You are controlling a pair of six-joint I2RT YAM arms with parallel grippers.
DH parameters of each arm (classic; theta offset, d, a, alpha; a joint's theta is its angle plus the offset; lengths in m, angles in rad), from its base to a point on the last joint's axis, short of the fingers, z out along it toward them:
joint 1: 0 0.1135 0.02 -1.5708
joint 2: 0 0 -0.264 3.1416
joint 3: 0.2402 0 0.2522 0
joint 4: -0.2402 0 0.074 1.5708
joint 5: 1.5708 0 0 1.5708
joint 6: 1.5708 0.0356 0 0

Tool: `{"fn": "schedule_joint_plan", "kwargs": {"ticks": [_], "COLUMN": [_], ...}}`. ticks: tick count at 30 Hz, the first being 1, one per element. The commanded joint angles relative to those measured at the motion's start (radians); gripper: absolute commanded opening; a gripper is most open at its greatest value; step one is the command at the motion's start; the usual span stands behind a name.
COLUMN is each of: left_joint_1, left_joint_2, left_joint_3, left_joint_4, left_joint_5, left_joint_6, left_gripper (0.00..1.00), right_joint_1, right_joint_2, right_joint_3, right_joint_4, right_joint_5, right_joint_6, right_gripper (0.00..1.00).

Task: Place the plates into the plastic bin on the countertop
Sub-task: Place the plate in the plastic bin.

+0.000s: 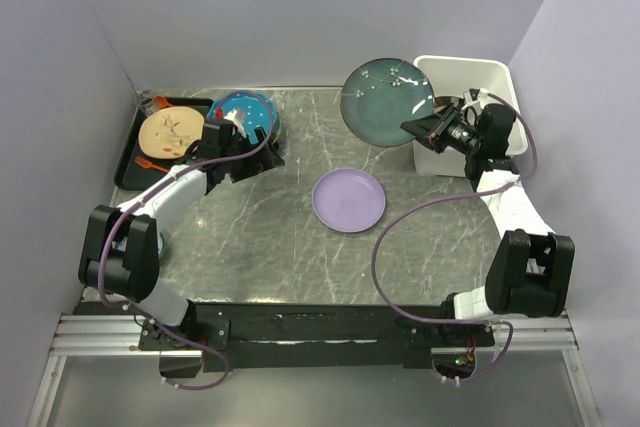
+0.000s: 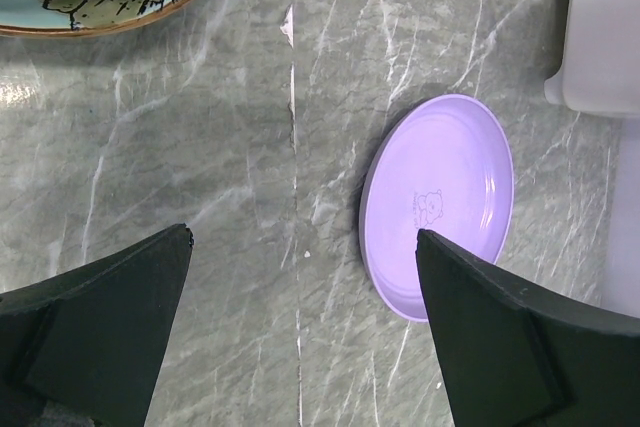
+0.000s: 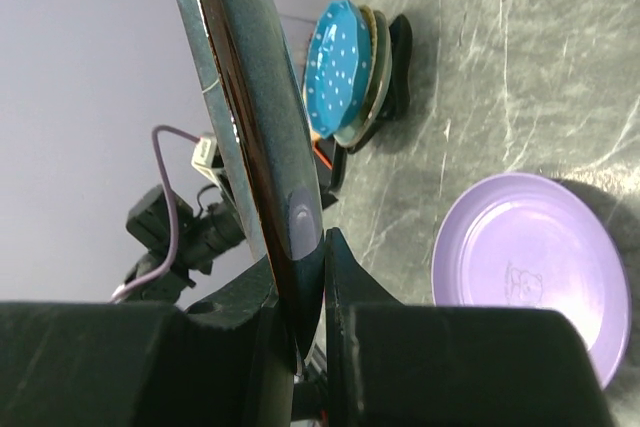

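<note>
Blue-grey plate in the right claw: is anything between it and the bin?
Nothing visible. The plate, pinched at its rim by the right claw, is at the bin's left edge. The lavender plate lies well clear. The arm hides part of the bin's inside.

Plates [image 1: 348, 199]: at least five. Bin [image 1: 495, 72]: one. Tray [image 1: 128, 162]: one.

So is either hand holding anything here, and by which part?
The right hand grips the dark blue-grey plate by its rim. The left hand is open, holding nothing.

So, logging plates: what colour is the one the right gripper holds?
Dark blue-grey plate, clearest in top view.
</note>
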Motion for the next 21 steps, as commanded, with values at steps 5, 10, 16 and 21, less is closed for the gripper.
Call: {"fn": "schedule_joint_plan", "kwargs": {"ticks": [5, 10, 16, 21], "left_joint_1": [0.0, 0.0, 0.0, 0.0], "left_joint_2": [0.006, 0.007, 0.006, 0.01], "left_joint_3": [0.046, 0.041, 0.038, 0.035], "left_joint_4": [0.017, 0.018, 0.018, 0.017], "left_joint_5": [0.035, 0.038, 0.036, 0.038], "left_joint_6": [0.018, 0.018, 0.019, 0.021], "left_gripper": [0.99, 0.99, 0.99, 0.99], "right_joint_1": [-0.038, -0.06, -0.095, -0.118], "right_joint_2": [0.011, 0.028, 0.043, 0.068], "right_joint_3": [0.113, 0.121, 0.13, 0.168], "right_joint_4": [0.254, 0.283, 0.328, 0.329], "right_joint_5": [-0.02, -0.003, 0.029, 0.058], "right_joint_6": [0.08, 0.108, 0.143, 0.152], "right_gripper": [0.0, 0.0, 0.0, 0.0]}}
